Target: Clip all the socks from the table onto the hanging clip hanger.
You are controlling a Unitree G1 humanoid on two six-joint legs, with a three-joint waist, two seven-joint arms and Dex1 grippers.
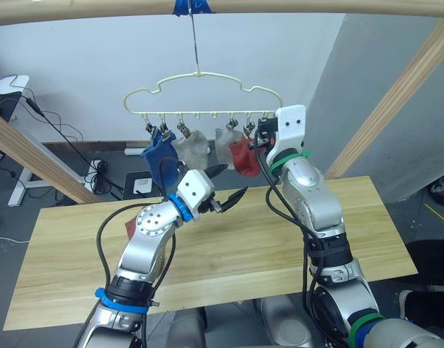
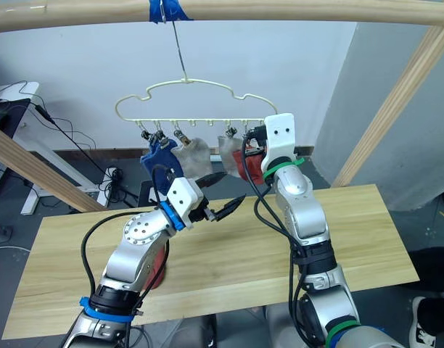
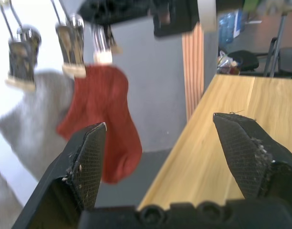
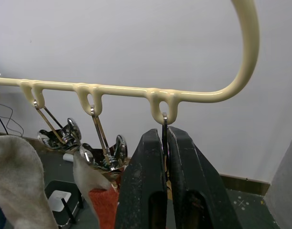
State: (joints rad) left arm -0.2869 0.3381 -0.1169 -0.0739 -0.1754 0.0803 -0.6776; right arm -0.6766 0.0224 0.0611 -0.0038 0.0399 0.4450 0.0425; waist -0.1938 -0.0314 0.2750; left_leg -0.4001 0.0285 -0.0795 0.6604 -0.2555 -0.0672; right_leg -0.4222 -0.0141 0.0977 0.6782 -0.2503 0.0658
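Pale-yellow clip hanger [image 1: 200,94] hanging by its long hook from the wooden pole [image 1: 280,6], blue tape [image 1: 191,6] at the hook. Five socks clipped along its lower bar: two blue socks [image 1: 158,154] leftmost, then grey sock [image 1: 191,149], a second grey sock [image 1: 225,145], then rust-red sock [image 1: 243,156] nearest the right end. One more rust-red sock [image 2: 158,267] lying on the table [image 1: 367,217], mostly hidden behind the left arm, well below and apart from both grippers.

Right gripper [image 4: 166,143] raised to the hanger's right end, fingers pressed together on the wire of the last clip [image 4: 164,125], just under the loop it hangs from. Next clip over [image 4: 112,152] pinching the red sock's edge, close beside the black fingers [image 4: 146,191]. Right wrist housing [image 1: 290,125] covering the hanger's right corner in the head views.

Left gripper [image 1: 227,184] held in the air below the hanging socks, over the table's back part, pointing toward the right arm. Fingers spread wide, nothing between the pads [image 3: 91,162]; hanging red sock and table edge seen past them in the left wrist view. No contact with sock or hanger.

Cables [image 1: 70,138] and a white desk frame [image 1: 22,185] on the floor behind, slanted wooden posts [image 1: 396,101] on either side.
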